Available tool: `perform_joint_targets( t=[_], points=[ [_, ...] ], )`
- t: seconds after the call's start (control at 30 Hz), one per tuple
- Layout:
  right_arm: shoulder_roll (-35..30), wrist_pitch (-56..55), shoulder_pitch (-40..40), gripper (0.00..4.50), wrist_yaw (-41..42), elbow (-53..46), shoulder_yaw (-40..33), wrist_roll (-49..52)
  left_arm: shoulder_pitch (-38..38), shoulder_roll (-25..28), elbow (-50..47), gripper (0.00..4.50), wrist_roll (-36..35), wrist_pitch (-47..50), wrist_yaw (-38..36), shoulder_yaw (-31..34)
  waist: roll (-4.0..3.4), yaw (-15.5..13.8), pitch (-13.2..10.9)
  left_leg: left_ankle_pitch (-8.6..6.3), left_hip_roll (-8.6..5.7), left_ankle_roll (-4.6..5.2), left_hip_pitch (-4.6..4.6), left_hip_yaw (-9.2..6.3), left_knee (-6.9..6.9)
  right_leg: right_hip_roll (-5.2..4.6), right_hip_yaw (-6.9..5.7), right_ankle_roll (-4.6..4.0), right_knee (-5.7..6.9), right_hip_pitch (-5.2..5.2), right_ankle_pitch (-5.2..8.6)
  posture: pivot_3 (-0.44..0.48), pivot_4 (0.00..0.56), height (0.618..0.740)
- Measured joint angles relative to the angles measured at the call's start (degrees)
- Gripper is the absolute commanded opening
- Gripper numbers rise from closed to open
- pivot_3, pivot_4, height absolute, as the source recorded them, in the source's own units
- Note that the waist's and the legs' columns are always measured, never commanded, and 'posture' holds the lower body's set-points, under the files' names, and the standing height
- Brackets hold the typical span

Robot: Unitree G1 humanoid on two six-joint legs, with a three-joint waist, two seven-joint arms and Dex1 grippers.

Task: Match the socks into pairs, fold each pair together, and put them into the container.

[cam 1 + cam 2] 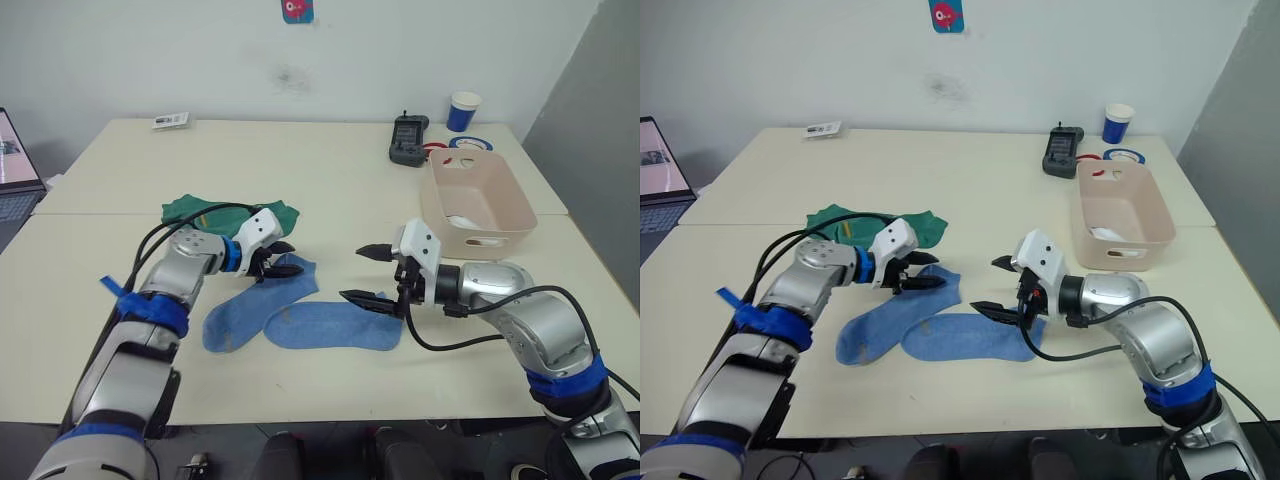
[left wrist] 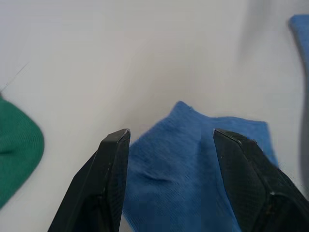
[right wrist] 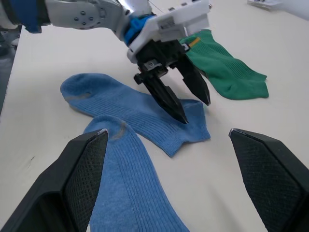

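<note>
Socks lie flat on the near half of the table (image 1: 330,180): two light blue ones side by side, overlapping at one end. One blue sock (image 1: 255,297) runs diagonally, its cuff toward the table's middle, its toe toward the robot's left. The other blue sock (image 1: 335,326) lies with its long axis across the table. Behind them sit the dark green socks (image 1: 205,211), bunched together (a yellow mark shows on top). The left gripper (image 1: 285,259) reaches in from a bent, low forearm, fingers spread apart just over the diagonal sock's cuff, holding nothing. The right gripper (image 1: 365,275) points toward it, fingers wide open and empty, above the crosswise sock's end. The container (image 1: 478,205) stands to the robot's right, something white inside.
</note>
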State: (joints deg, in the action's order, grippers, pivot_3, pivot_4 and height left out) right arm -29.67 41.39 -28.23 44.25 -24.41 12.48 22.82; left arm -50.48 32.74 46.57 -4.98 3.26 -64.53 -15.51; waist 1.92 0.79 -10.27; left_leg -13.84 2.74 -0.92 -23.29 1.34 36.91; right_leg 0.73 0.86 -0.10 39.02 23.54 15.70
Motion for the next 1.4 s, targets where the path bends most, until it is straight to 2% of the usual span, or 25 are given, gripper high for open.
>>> perform_joint_targets(
  t=[0.07,0.23,0.3,0.37,0.5,0.67,0.83,0.93,1.07,1.2,1.4],
  points=[
    [-0.3,0.6,0.4,4.31,-0.6,-0.6,-0.1,0.1,-1.8,-1.4,4.5,2.23,2.3,-1.8,-0.8,-0.5,0.00,0.3,0.0,0.00,0.00,0.00,-0.02,0.01,0.00,0.00,0.01,0.00,-0.01,0.01,0.00,0.000,0.150,0.740],
    [-0.5,1.7,0.8,4.31,-1.2,-1.7,-0.1,0.8,-4.1,-1.7,8.3,0.61,4.5,-2.9,-5.5,-0.7,0.01,0.8,0.0,0.00,-0.01,0.00,-0.02,0.01,0.03,-0.02,0.00,0.00,0.02,0.00,0.00,0.000,0.150,0.740],
    [-0.5,1.7,0.9,4.31,-1.6,-1.9,-0.1,0.9,-4.2,-1.7,8.6,0.23,4.8,-3.1,-6.1,-0.7,0.01,0.9,0.0,0.00,0.00,0.00,0.00,0.00,0.03,-0.02,-0.01,0.00,0.05,0.00,0.00,0.000,0.150,0.740],
    [-0.5,1.8,1.2,4.31,-2.0,-2.0,-0.1,0.9,-4.3,-1.7,8.7,0.03,5.1,-3.5,-6.1,-0.2,0.01,0.9,0.0,0.00,0.00,0.00,0.00,-0.02,0.05,-0.01,-0.02,0.00,0.08,0.00,-0.02,0.000,0.150,0.740],
    [-0.5,1.8,1.3,4.31,-2.2,-1.9,-0.1,1.0,-3.4,-0.5,6.4,0.03,4.5,-2.6,-5.9,2.5,0.01,0.9,0.0,0.00,0.01,0.00,-0.02,-0.01,0.05,-0.02,0.00,0.00,0.06,0.01,-0.02,0.000,0.150,0.740],
    [-0.2,1.7,1.3,4.31,-2.4,-1.7,-0.1,0.9,0.4,2.0,-3.4,0.03,0.1,-0.4,-6.0,8.7,0.01,0.9,0.0,0.01,0.04,-0.01,-0.04,-0.04,0.05,-0.05,-0.01,0.00,0.05,0.02,-0.03,0.000,0.150,0.740],
    [0.6,1.4,1.3,4.31,-2.4,-1.3,0.0,0.9,4.7,4.1,-17.1,0.03,-6.4,10.0,-6.8,13.1,0.01,0.9,0.0,0.01,0.04,-0.02,-0.04,-0.06,0.08,-0.07,-0.02,0.00,0.09,0.00,-0.03,0.000,0.150,0.740],
    [1.0,0.8,1.4,4.31,-2.2,0.0,0.0,0.9,5.7,7.2,-29.2,0.03,-14.0,24.3,-6.7,16.8,0.02,0.9,0.0,0.02,0.05,-0.02,-0.06,-0.29,0.10,-0.07,-0.04,0.00,0.10,0.01,-0.03,0.000,0.150,0.740],
    [1.7,0.3,1.4,4.31,-2.1,0.8,0.0,0.9,3.8,9.5,-40.0,0.03,-21.2,36.6,-4.6,20.5,0.02,0.9,0.0,0.02,0.00,-0.02,-0.02,-0.52,0.10,-0.07,-0.08,0.01,0.10,-0.06,-0.02,0.000,0.150,0.740],
    [2.8,-0.8,1.4,4.31,-2.0,2.3,0.4,0.5,2.6,9.7,-45.3,0.03,-25.7,44.4,-1.9,20.7,0.02,0.9,0.0,0.02,-0.02,-0.04,0.00,-0.58,0.11,-0.05,-0.09,0.02,0.12,-0.10,-0.03,0.000,0.150,0.740],
    [4.8,-2.6,1.6,4.31,-2.2,4.8,2.3,-1.4,-1.1,6.9,-47.5,0.03,-30.0,48.1,2.4,21.0,0.02,0.9,0.0,0.02,-0.03,-0.04,0.00,-0.60,0.11,-0.04,-0.08,0.02,0.10,-0.10,-0.03,0.000,0.150,0.740]
  ],
)
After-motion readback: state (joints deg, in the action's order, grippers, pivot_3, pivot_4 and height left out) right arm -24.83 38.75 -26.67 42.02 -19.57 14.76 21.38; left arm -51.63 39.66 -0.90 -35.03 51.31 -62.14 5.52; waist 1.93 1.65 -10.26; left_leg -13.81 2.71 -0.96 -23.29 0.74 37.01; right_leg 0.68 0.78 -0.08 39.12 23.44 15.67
